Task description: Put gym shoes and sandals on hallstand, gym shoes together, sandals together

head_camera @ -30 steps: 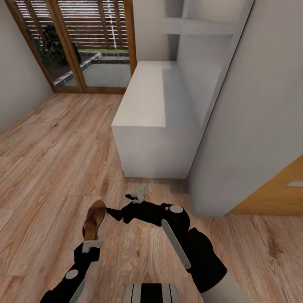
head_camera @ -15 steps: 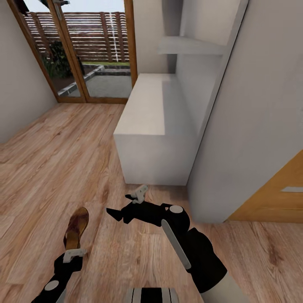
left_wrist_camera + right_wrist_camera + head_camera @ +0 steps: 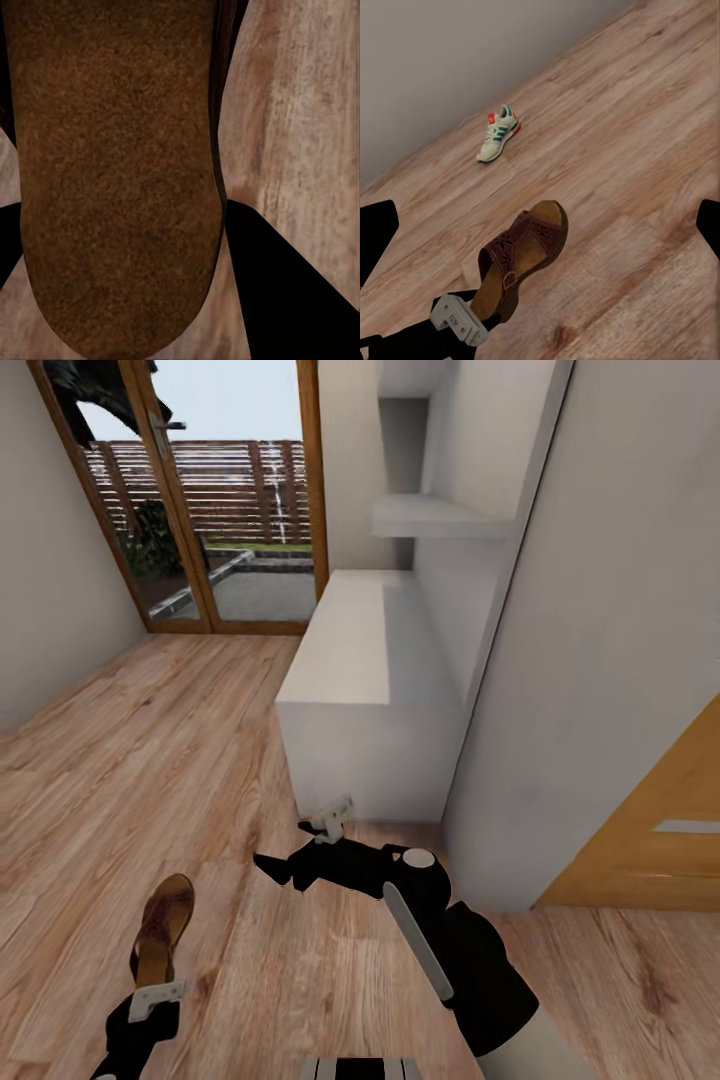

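Observation:
My left gripper [image 3: 158, 988] is shut on the heel end of a dark brown sandal [image 3: 162, 932], holding it above the corridor floor [image 3: 150, 760] at the lower left of the head view. In the left wrist view the sandal [image 3: 120, 172] is pressed close between the black fingers [image 3: 285, 285]. My right gripper [image 3: 285, 850] is open and holds nothing, hanging near the hallstand's [image 3: 340, 650] near end. The right wrist view looks past its spread fingers [image 3: 375, 232] at the held sandal [image 3: 521, 259] and one gym shoe [image 3: 497, 135] lying on the floor by a grey wall.
The hallstand's bench top runs along the right wall, with a wall shelf [image 3: 440, 518] above it. A glass patio door [image 3: 250, 510] closes the corridor's far end. A wooden door [image 3: 650, 830] stands at the right.
The camera view has shifted, showing more of the upper shelf and door. My left gripper has carried the sandal leftward and nearer to my body. The right arm holds its pose.

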`<state>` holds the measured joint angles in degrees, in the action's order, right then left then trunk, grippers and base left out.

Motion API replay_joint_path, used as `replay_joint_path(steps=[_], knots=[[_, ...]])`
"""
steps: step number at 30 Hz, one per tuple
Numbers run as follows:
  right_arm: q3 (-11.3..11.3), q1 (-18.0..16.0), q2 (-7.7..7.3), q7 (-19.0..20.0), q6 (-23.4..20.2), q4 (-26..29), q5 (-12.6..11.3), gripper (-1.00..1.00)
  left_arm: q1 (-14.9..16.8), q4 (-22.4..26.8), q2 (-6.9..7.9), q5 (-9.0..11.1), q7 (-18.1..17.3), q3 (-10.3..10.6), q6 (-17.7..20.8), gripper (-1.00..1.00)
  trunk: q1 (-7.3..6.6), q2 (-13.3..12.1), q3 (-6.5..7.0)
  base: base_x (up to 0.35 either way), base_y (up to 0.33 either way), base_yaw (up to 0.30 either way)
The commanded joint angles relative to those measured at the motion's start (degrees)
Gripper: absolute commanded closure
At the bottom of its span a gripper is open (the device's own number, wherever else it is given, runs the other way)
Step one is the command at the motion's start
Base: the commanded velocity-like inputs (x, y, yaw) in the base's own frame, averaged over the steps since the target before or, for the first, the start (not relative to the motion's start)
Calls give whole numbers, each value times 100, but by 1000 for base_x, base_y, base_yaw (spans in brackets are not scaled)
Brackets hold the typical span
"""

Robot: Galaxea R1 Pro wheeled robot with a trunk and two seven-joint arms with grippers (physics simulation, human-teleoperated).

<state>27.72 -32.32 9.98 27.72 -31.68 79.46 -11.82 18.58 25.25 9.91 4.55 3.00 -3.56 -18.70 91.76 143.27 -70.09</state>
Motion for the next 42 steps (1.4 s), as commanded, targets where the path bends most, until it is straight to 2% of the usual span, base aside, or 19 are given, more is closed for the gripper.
replay_joint_path(steps=[1, 3, 22, 27, 32, 42], knots=[[-3, -4, 1, 0, -13, -1, -35, -100, -10, -21, 2, 70, 4, 16, -32, 100, -3, 0, 27, 0, 0, 0], [-3, -3, 1, 2, 9, -4, -34, -100, -17, -33, -1, 99, 2, 18, -43, 100, -8, -3, 89, 0, 0, 0], [5, -3, 1, 16, 64, -22, -23, -100, -88, -59, -3, 154, -1, 17, -63, 100, -426, -765, 594, 0, 0, 0], [14, -3, 1, 23, 65, -26, -22, -100, -288, 14, -40, 151, -1, 22, -82, 100, -426, -765, 637, 0, 0, 0], [14, -2, 1, 18, 65, -27, -22, -100, -308, 21, -54, 151, -1, 22, -89, 100, -426, -765, 681, 0, 94, 0], [20, -2, 1, 15, 65, -46, -22, -100, -310, 13, -67, 151, -1, 22, -90, 100, -426, -765, 767, 21, 283, 0]])
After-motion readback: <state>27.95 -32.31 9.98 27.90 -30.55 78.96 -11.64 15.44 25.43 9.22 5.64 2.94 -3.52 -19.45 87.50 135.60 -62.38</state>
